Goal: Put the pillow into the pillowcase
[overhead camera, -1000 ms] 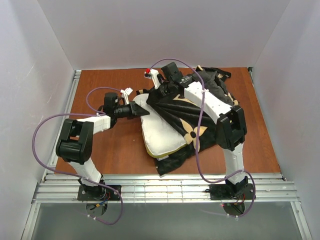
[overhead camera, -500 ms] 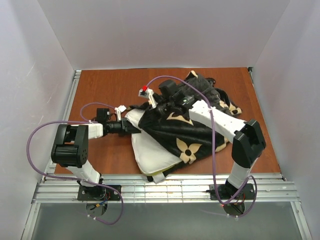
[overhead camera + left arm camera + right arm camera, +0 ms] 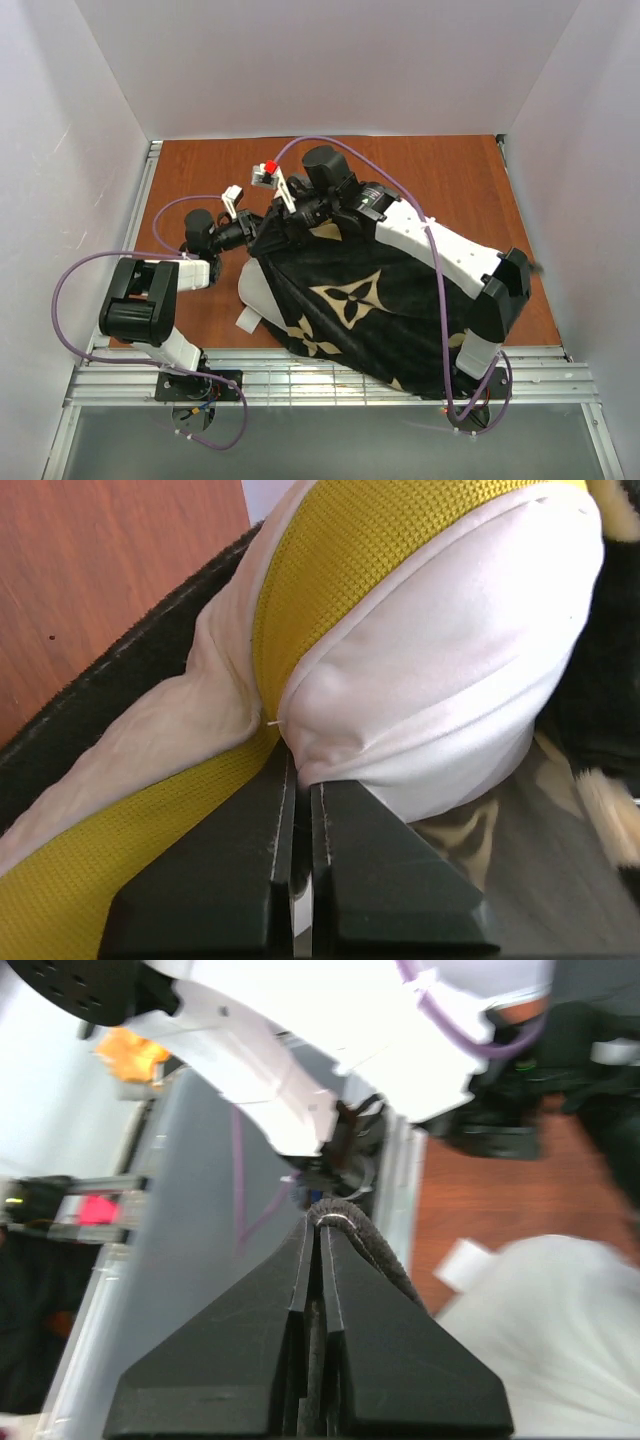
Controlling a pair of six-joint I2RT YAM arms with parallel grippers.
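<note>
1. The left tool (image 3: 297, 752) is pressed together on a corner of the pillow (image 3: 440, 660). It pinches the seam where the yellow band (image 3: 330, 570) meets the white fabric.
2. The right tool (image 3: 315, 1222) is also clamped, nipping the black hem (image 3: 372, 1248) of the pillowcase (image 3: 370, 300) just beside the left tool.
3. Over the last second the right arm has hauled the pillowcase leftward and toward the near edge of the bench (image 3: 200, 180). The bunched heap at the far right is gone, drawn out flat.
4. A second ago about half the pillow lay bare. Now it sits around the middle of the bench, with only a white strip along its left edge showing.
5. The insertion looks only partly done. The next step is probably getting the hem past the pinched corner, where the left tool's own hold stands in the way.
</note>
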